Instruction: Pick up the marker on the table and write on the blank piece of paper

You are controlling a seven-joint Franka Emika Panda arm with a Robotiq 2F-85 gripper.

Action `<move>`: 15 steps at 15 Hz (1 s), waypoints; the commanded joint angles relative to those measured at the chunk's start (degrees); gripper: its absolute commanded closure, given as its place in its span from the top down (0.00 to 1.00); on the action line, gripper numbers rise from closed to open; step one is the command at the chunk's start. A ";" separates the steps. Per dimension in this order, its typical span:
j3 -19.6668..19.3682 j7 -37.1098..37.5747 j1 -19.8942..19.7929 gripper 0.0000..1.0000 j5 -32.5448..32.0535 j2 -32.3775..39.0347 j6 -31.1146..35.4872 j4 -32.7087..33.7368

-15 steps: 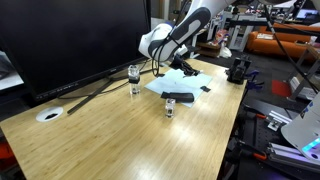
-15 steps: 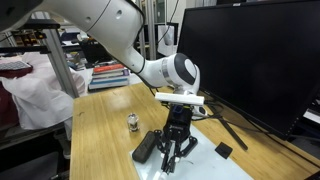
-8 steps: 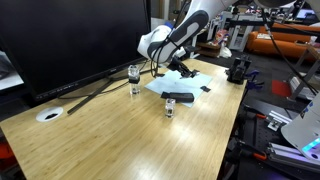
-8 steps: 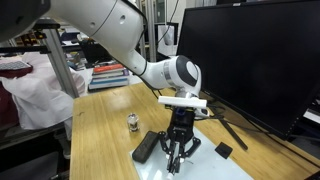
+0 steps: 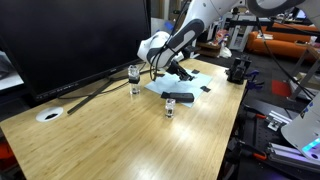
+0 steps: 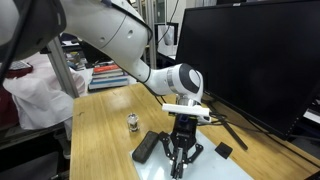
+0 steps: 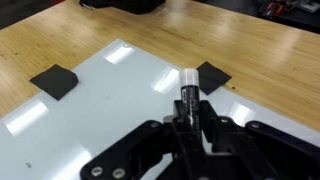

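Note:
My gripper [image 7: 187, 112] is shut on a black marker [image 7: 186, 88] with a white tip, held pointing down at the white sheet of paper [image 7: 110, 110]. In an exterior view the gripper [image 6: 179, 160] hangs at a slant over the paper [image 6: 210, 160] near the table's edge. In an exterior view the gripper [image 5: 170, 70] is low over the paper [image 5: 190, 82]. The paper looks blank where I can see it. I cannot tell whether the tip touches the sheet.
Two small black pads [image 7: 55, 80] [image 7: 212, 76] lie on the paper. A black eraser block [image 6: 146, 146] lies beside it, and small glass jars [image 5: 134, 78] [image 5: 170, 107] stand on the wooden table [image 5: 120, 135]. A large monitor [image 5: 70, 40] stands behind.
The gripper with the marker has shifted slightly along the paper and dropped a little lower. Nothing else has moved.

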 commanded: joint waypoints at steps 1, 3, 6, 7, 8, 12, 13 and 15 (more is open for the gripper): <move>-0.26 -1.38 0.10 0.05 -0.09 1.68 -0.93 2.48; -0.34 -1.56 0.31 0.05 -0.21 2.35 -1.41 3.31; -0.36 -1.83 0.49 0.05 -0.35 2.72 -1.55 3.83; -0.36 -1.96 0.52 0.05 -0.36 2.75 -1.58 3.94; -0.36 -2.07 0.57 0.05 -0.38 2.81 -1.58 4.06; -0.52 -2.33 0.91 0.05 -0.41 3.93 -2.58 5.25; -0.54 -2.37 1.00 0.05 -0.51 4.23 -2.69 5.50; -0.60 -2.41 1.18 0.05 -0.71 4.63 -2.96 5.90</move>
